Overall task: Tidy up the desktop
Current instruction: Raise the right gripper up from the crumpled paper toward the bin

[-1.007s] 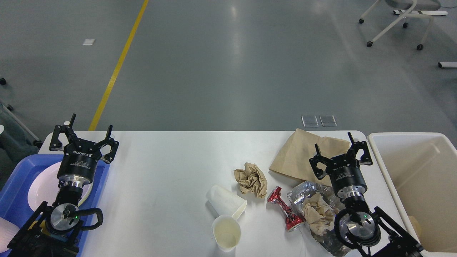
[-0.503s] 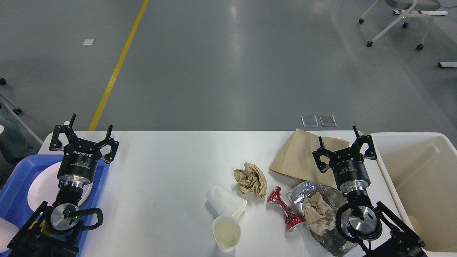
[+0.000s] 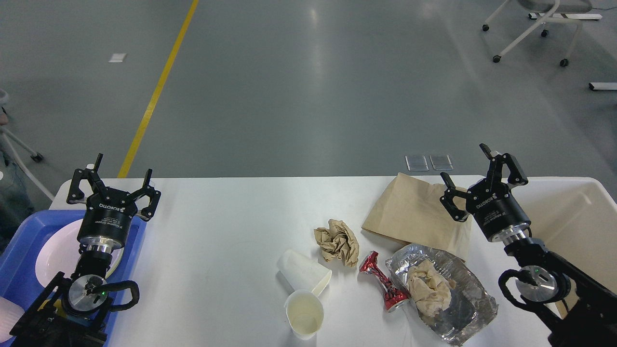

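left gripper (image 3: 114,179): fingers spread, empty, lower left above blue tray (image 3: 24,241)
right gripper (image 3: 476,173): fingers spread, empty, right of frame
desktop (image 3: 217,231): cups, paper, foil lower centre

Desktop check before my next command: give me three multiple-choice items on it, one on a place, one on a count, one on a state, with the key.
1. Where does the crushed red can lie?
A. inside the cream bin
B. on the desktop between the crumpled brown paper ball and the foil bag
C. on the blue tray

2. How many white paper cups are on the desktop?
A. one
B. two
C. four

3. How does the right pincer stand?
A. open and empty
B. shut on the can
C. shut on a cup

Key: 1 B, the can sits right of the paper ball and left of the foil bag. 2 B, one upright cup and one tipped cup. 3 A, its fingers are spread with nothing between them, up by the flat brown paper bag.
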Controlling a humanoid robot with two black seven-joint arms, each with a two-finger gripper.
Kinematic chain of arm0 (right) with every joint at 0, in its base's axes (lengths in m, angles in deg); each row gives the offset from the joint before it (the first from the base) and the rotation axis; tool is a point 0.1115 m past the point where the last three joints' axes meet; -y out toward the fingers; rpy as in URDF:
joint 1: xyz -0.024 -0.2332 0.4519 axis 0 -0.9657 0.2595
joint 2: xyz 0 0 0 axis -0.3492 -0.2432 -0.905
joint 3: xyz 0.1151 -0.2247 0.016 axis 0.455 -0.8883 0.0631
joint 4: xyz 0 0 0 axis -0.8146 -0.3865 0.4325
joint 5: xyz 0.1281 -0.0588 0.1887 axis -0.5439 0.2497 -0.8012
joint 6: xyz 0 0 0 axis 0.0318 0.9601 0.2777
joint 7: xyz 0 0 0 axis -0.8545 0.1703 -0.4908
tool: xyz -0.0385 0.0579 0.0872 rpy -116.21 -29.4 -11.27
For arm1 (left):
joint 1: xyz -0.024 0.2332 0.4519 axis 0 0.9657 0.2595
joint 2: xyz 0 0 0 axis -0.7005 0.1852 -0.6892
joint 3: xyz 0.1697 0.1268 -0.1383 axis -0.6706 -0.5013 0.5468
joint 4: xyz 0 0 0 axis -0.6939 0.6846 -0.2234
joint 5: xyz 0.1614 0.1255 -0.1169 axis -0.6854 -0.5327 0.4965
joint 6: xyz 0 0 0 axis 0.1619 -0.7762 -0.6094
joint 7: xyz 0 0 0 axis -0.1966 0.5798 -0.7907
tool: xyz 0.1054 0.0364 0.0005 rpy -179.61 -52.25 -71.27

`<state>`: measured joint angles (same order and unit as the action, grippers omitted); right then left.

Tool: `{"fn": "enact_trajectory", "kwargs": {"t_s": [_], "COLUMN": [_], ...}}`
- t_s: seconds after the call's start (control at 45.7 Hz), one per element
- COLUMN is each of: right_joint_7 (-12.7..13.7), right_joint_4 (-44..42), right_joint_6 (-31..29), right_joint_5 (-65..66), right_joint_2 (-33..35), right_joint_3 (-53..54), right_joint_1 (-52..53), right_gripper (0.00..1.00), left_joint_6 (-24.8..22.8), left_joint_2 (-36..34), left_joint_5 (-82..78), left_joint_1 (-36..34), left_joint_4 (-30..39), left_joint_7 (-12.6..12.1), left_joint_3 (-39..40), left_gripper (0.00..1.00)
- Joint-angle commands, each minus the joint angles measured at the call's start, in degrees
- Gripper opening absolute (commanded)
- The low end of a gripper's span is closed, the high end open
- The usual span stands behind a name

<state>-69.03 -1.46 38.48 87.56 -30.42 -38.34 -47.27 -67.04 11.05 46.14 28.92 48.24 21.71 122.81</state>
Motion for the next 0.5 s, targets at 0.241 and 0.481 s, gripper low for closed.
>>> {"fn": "enact_trajectory", "kwargs": {"t_s": [0.241,0.481], "right_joint_7": [0.2,0.2], "right_joint_4": [-0.3,1.6], "right_joint_6": [-11.0,-11.4], "right_joint_5": [-7.6,-10.7], "right_joint_2": [19.9,10.3], "right_joint_3": [-59.3,-101.2], "right_joint_1": [44.6,72.6], "right_gripper": [1.00,1.00], "left_joint_6": [0.0,0.0], "left_joint_2": [0.0,0.0], "left_joint_5": [0.0,0.0], "left_joint_1": [0.0,0.0], "left_joint_4": [0.0,0.0], "left_joint_7": [0.0,-0.1], "left_joint_3": [0.0,0.0], "left_gripper": [0.96,0.96]}}
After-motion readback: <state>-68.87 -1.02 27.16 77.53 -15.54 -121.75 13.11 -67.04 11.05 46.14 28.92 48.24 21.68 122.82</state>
